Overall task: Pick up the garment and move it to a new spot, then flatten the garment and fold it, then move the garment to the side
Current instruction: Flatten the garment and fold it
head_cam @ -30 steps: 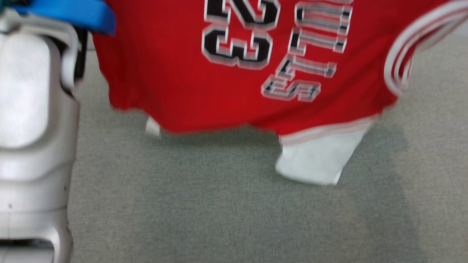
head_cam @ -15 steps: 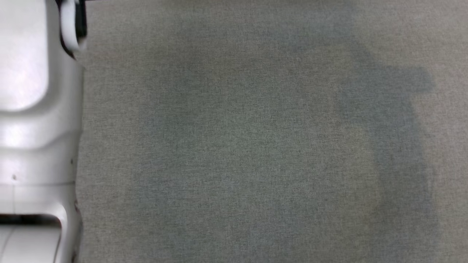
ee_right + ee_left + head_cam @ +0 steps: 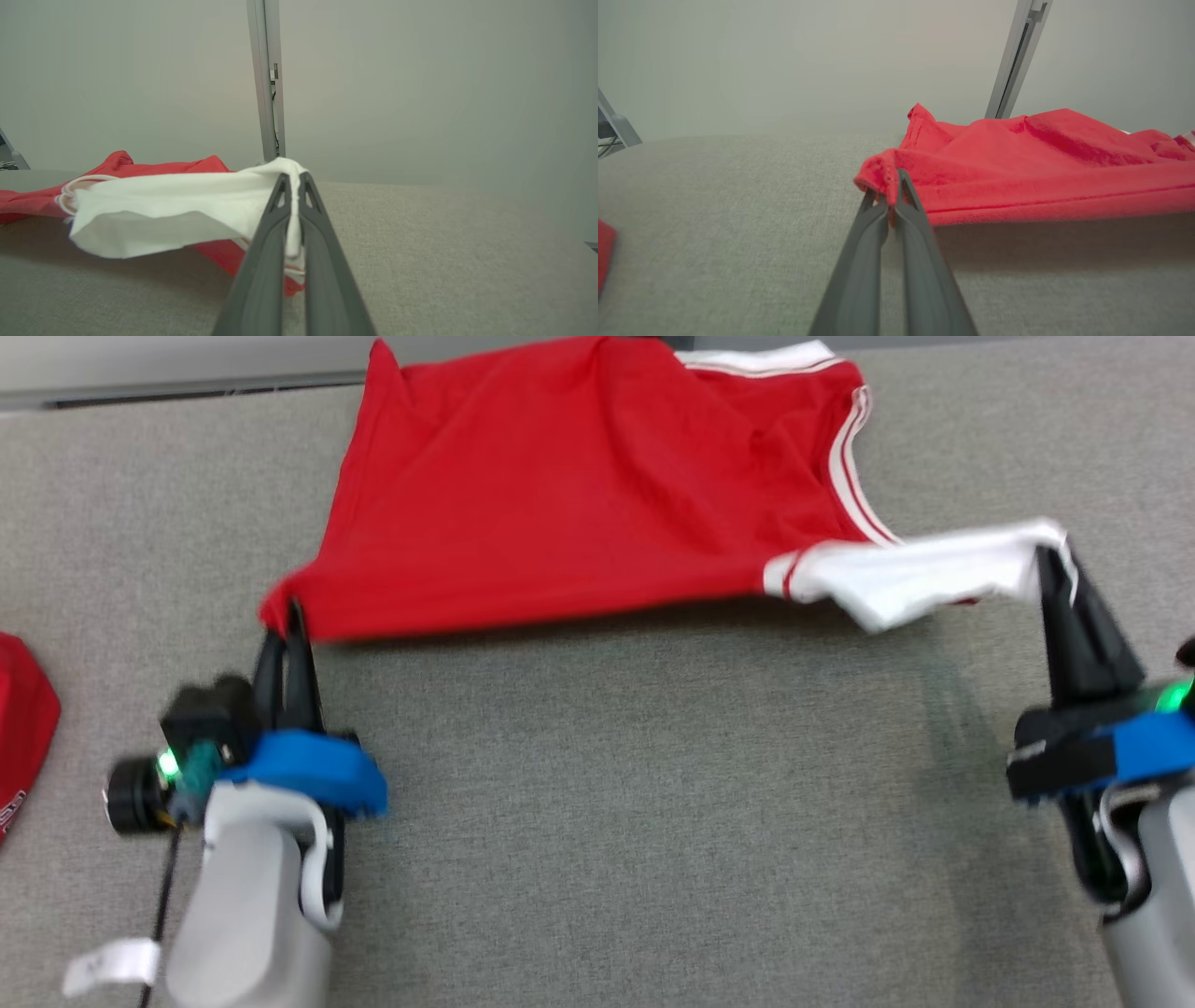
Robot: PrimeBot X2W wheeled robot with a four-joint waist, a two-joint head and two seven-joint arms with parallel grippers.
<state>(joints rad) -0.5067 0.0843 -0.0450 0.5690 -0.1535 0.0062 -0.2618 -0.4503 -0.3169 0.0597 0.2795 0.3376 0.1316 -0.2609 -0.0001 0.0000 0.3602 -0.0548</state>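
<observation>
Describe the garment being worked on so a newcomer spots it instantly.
On the grey fabric surface, look toward the far edge. The red jersey stretches there, one corner pinched in the left fingers, its white end in the right fingers. Unlike the red item at the left edge, it is held between both grippers.
</observation>
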